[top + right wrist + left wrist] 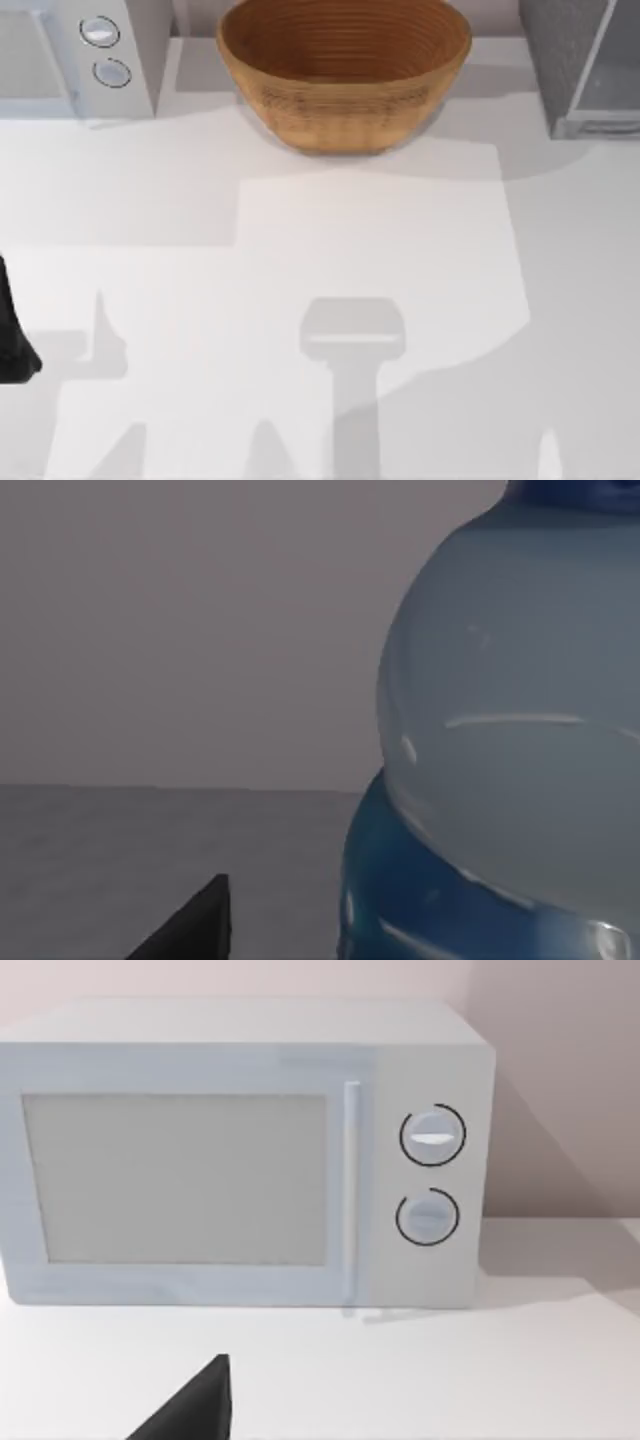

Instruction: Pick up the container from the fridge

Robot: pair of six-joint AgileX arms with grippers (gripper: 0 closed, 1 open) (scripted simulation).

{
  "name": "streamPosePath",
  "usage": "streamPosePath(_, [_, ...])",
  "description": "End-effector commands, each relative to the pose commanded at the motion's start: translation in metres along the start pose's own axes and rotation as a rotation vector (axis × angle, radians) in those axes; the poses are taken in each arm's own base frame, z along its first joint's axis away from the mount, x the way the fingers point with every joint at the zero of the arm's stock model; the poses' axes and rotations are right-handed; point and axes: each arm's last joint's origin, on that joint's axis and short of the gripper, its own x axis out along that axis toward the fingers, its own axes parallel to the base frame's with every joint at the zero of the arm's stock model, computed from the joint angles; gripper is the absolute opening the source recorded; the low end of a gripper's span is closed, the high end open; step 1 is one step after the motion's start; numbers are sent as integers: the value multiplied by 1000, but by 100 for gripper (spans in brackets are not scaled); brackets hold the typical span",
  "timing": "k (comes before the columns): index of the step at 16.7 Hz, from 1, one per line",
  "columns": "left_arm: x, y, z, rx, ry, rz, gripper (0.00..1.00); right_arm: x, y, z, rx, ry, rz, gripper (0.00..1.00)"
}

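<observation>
The container [510, 730] is a clear plastic bottle with a blue cap at its top and a blue band lower down, seen very close in the right wrist view. It stands in a dim grey space with a flat grey floor. A dark part of my right gripper [190, 930] shows beside it, apart from it in the picture. The fridge [585, 60], a dark-grey speckled cabinet with a pale front panel, stands at the table's far right. My left arm [12, 340] is parked at the left edge of the table, and its gripper [190, 1410] faces the white box.
A big brown ribbed wooden bowl [345, 70] stands at the back middle of the table. A white box with two round knobs [85, 55] stands at the back left, also seen as the white box [240, 1150] in the left wrist view. The white tabletop [330, 260] lies in front of them.
</observation>
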Motion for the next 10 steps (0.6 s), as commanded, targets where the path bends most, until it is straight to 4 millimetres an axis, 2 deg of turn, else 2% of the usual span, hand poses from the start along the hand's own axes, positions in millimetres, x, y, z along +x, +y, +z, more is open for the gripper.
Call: streamPosePath(10, [0, 0, 0, 0, 0, 0, 100, 0, 0, 0, 0, 0, 0, 25])
